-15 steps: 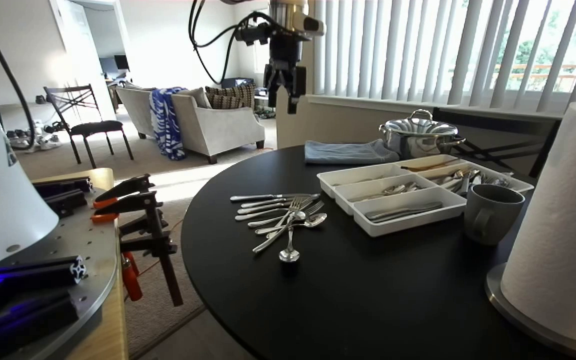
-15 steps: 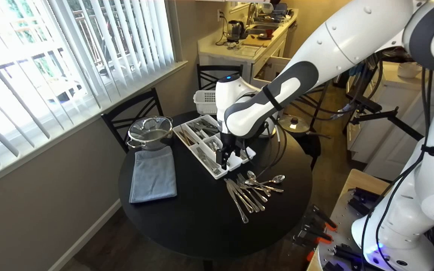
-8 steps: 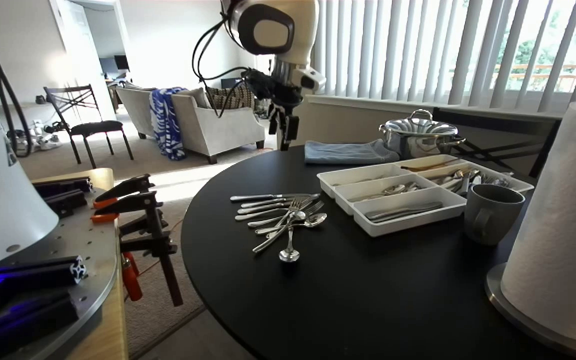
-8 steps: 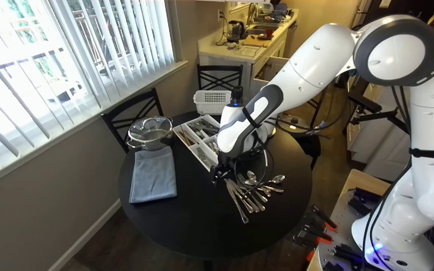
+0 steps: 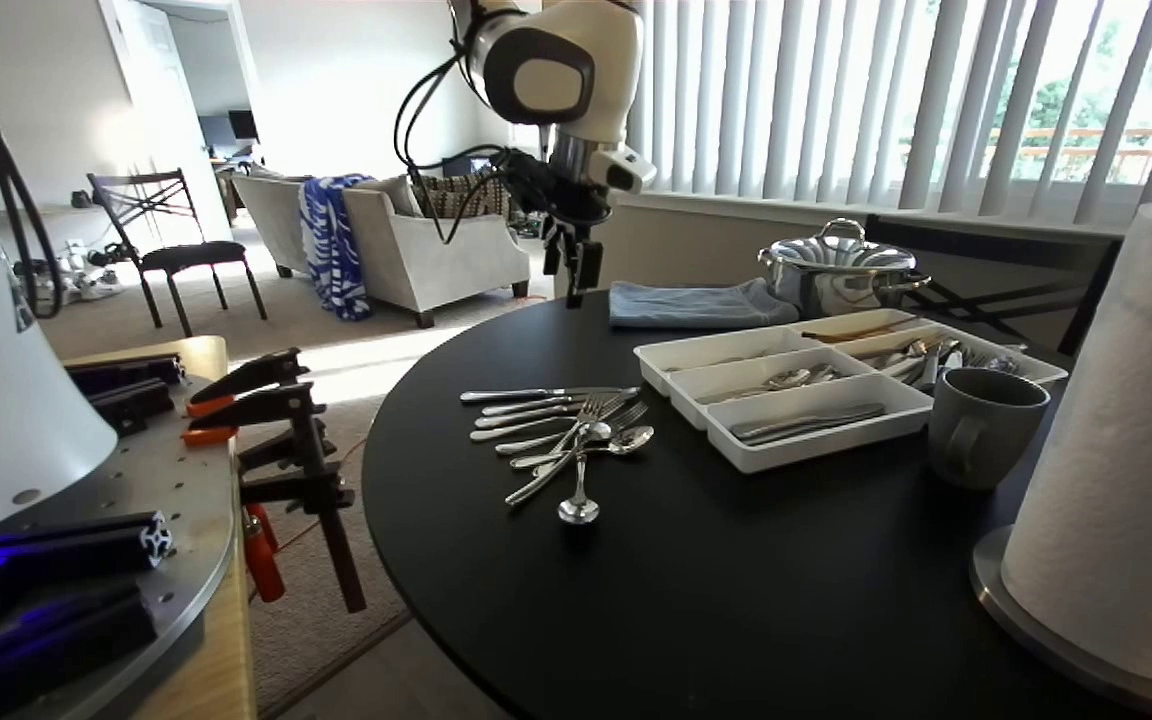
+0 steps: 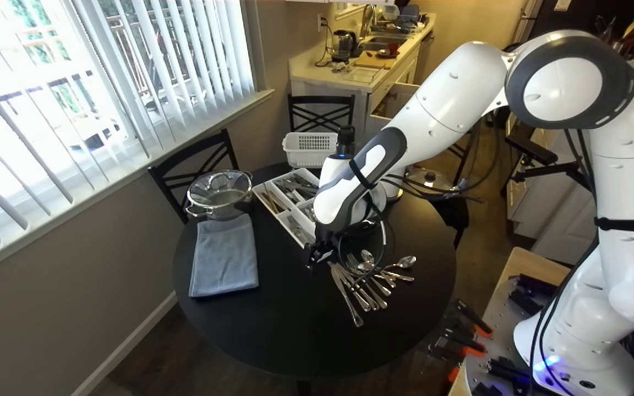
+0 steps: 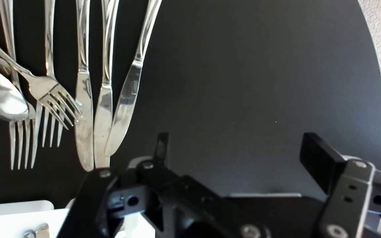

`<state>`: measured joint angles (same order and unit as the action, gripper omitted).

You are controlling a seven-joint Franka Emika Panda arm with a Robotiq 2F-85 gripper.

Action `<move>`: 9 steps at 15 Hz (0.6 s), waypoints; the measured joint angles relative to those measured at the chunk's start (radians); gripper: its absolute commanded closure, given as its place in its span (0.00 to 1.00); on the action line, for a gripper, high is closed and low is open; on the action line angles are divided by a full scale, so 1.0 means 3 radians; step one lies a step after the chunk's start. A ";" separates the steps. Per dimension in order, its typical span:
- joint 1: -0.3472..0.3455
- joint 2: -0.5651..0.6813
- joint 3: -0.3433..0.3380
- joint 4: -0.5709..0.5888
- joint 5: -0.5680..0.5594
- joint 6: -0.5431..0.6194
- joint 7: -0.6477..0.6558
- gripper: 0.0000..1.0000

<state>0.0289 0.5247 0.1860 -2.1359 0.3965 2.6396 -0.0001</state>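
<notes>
My gripper point(image 7: 236, 145) hangs spread wide above the smooth black desk point(image 7: 227, 82), near the boxy white plastic tray point(image 5: 836, 440); slim, shiny metal knives point(image 7: 104, 112) and pronged forks point(image 7: 42, 86) lie just beside that tray.

The tool point(image 7: 240, 148) is black with grey metal fittings, and the counter point(image 5: 786, 580) is a plain black against which the knives point(image 7: 104, 109), forks point(image 7: 43, 86) and spoons point(image 7: 2, 94) shine silver. The tray point(image 5: 836, 440) is plain white, the mug point(image 5: 986, 430) dark grey, the cloth point(image 6: 223, 256) a soft grey-blue, and the arm point(image 6: 460, 77) white with dark grey patches. The throw point(image 5: 336, 245) carries a white pattern on strong blue, the sofa point(image 5: 436, 265) is pale greyish beige, and the brown cushion point(image 5: 446, 200) wears light spots.
</notes>
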 measured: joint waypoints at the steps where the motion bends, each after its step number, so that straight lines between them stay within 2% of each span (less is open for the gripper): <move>1: 0.0002 0.0020 0.0000 0.0015 0.0004 0.0000 0.0070 0.00; 4: 0.0084 0.0167 -0.0028 0.0109 0.0010 0.0022 0.0519 0.00; 9: 0.0639 0.0398 -0.0283 0.0210 0.0008 0.0412 0.1585 0.00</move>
<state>0.2206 0.6442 0.1012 -2.0730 0.3989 2.7633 0.4754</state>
